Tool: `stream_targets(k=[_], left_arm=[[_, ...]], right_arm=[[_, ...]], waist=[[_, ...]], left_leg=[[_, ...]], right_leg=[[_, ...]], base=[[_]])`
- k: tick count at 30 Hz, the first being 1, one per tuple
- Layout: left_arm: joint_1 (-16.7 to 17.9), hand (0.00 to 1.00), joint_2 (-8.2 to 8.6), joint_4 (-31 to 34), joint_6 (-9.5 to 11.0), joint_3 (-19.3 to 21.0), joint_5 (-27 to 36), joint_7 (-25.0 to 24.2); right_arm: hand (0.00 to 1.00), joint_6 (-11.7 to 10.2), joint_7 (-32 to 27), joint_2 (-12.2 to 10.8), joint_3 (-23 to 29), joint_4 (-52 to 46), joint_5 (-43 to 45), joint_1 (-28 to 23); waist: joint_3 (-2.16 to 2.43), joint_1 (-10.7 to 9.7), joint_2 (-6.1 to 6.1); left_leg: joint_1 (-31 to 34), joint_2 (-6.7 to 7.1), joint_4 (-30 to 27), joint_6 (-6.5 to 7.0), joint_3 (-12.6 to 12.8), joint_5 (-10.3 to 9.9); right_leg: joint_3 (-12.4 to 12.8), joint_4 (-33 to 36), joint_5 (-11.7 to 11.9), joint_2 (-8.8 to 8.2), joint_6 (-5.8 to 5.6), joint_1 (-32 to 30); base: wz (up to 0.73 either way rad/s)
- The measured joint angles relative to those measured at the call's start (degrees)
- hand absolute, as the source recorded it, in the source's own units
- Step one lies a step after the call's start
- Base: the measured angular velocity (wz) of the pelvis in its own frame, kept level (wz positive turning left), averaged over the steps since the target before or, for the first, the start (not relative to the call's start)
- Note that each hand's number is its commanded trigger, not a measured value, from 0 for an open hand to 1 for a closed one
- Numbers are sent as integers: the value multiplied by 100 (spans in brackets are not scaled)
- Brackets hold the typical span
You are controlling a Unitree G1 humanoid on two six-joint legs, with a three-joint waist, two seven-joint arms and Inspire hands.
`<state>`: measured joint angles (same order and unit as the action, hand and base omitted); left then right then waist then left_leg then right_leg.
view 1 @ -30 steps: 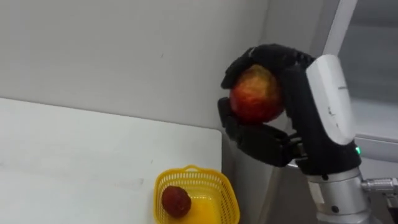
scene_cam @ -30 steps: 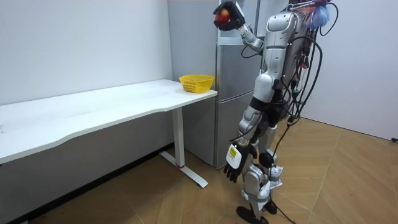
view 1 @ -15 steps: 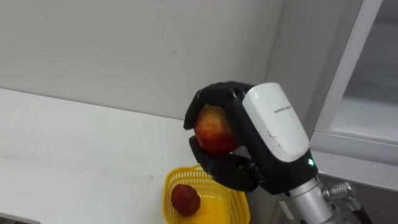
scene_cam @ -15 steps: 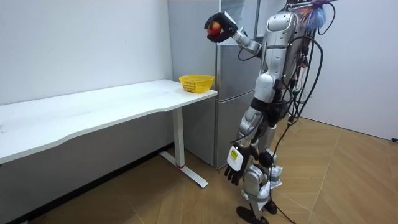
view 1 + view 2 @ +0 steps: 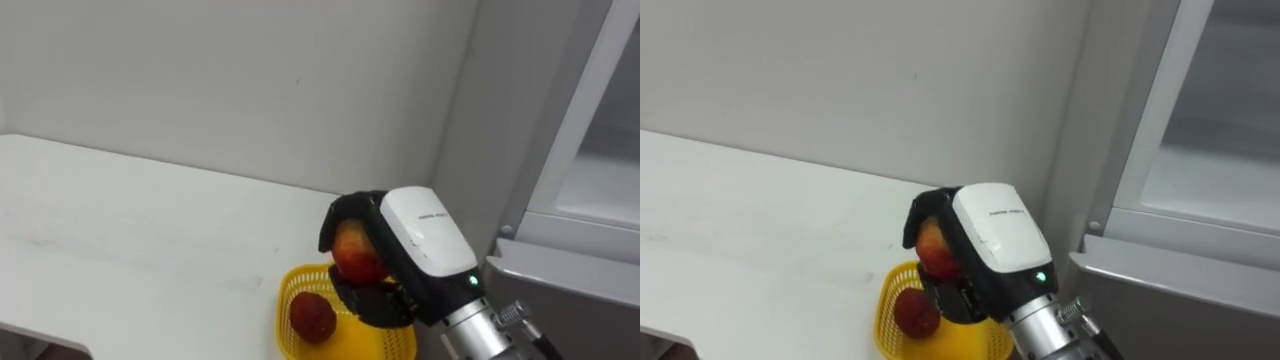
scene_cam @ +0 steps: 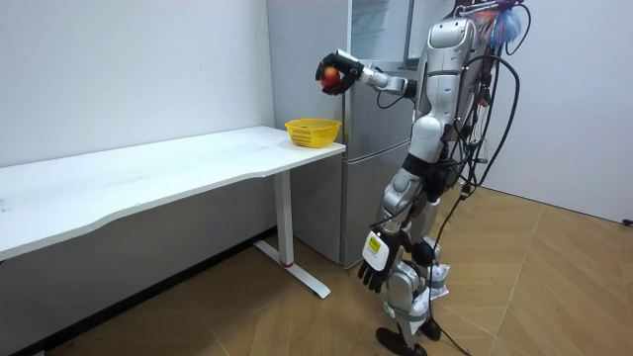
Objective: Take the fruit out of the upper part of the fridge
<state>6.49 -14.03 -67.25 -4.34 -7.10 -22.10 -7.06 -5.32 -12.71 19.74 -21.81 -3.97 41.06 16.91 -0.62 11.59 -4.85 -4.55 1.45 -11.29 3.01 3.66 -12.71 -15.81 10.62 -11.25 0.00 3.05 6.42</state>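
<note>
My right hand [image 5: 420,255] is shut on a red and yellow apple [image 5: 355,252] and holds it just above a yellow basket [image 5: 298,274]. The basket stands at the right end of the white table [image 5: 120,240] and holds one dark red fruit [image 5: 312,318]. In the room view the right hand [image 6: 341,75] is stretched out from the fridge side, with the apple [image 6: 327,75] high over the basket [image 6: 313,131]. My left hand [image 6: 372,265] hangs idle by the thigh, fingers relaxed.
The grey fridge [image 6: 371,148] stands right beside the table's end, and its upper compartment [image 5: 600,150] is open at my right. A white wall [image 5: 250,90] runs behind the table. I stand on the wooden floor in front of the fridge.
My right hand has carried the apple down and to the left, away from the upper fridge, to just above the basket. The head camera has tilted down with it.
</note>
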Motion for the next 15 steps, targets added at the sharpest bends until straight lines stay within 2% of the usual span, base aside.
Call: stream_targets(k=[11,15], left_arm=[[82,0,-10,157,-10,79,-11,-71],[92,0,-26,159,-14,88,-8,-71]], right_arm=[[100,38,40,25,-54,314,56,0],[100,131,138,26,-53,578,210,0]], waist=[[17,-14,-12],[17,-15,4]], left_leg=[[-8,10,-16,0,-46,1],[-12,15,-37,1,-60,1]], right_leg=[[-16,-11,0,0,0,14],[-21,-12,0,-4,0,27]], base=[[1],[1]])
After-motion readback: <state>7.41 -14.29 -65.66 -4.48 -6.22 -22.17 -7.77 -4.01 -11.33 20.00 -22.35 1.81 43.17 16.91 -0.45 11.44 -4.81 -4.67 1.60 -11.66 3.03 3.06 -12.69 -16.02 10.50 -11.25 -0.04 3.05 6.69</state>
